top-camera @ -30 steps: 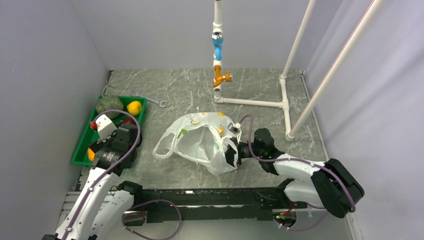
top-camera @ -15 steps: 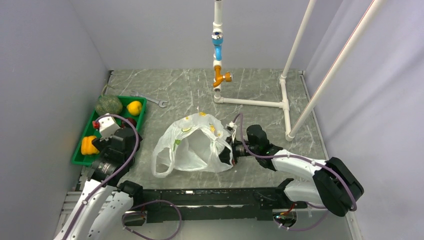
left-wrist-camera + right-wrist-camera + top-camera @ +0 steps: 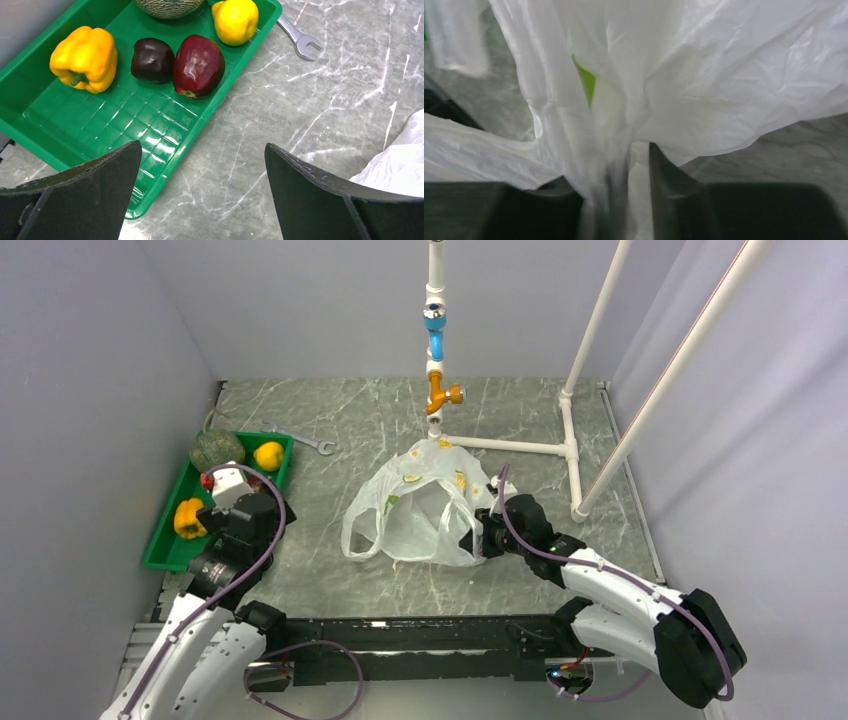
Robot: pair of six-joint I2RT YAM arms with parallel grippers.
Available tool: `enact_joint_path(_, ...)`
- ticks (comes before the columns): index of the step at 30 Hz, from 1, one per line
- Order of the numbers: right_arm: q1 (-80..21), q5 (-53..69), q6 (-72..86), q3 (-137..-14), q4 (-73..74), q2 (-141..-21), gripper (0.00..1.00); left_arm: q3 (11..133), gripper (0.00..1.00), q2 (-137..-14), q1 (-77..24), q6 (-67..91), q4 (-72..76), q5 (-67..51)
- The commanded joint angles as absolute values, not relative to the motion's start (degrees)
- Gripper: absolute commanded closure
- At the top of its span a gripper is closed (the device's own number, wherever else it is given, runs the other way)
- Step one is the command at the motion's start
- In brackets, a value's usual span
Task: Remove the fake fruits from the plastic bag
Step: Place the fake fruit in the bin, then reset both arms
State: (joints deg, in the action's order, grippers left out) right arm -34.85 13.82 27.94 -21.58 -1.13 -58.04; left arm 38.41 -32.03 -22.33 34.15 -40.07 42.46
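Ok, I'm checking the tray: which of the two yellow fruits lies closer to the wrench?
The round lemon, in the corner of the tray beside the wrench; the yellow pepper sits across it.

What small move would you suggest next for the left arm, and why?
Probably swing the open left gripper toward the mouth of the plastic bag: the right gripper is letting go of the bag, fruits already lie in the green tray, and whether any remains inside is unclear.

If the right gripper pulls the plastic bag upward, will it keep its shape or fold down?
Probably it folds: the plastic bag is thin, creased film, bunched between the right gripper's opening fingers. It seems light, standing in loose puffed folds. It might slip, since the film looks smooth.
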Motion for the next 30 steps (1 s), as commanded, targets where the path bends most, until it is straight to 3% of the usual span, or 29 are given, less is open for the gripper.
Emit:
enact_joint_path(1, -34.19, 5.75, 27.64, -25.77, 6.51, -54.42, 0.56, 39.58, 0.01, -30.00, -22.59, 30.48, -36.74, 37.99)
enact_joint_path(5, -34.09, 4.17, 27.09, -28.31, 10.57, -50.90, 0.21, 41.67, 0.01, -26.48, -22.59, 26.05, -36.28, 29.66)
enact_joint_path(10, -34.03, -1.62, 25.06, -33.57, 17.04, -46.24, 0.01, 47.55, 0.01, -23.52, -22.59, 24.35, -38.65, 23.05)
enact_joint_path(25, -34.08, -17.33, 14.97, -56.82, 26.82, -32.61, 0.00, 71.57, 0.01, -20.29, -22.59, 16.42, -42.47, 18.51)
enact_joint_path(30, -34.08, -24.18, 10.41, -64.65, 28.99, -30.79, 0.00, 73.16, 0.00, -17.23, -22.59, 13.39, -39.98, 19.57)
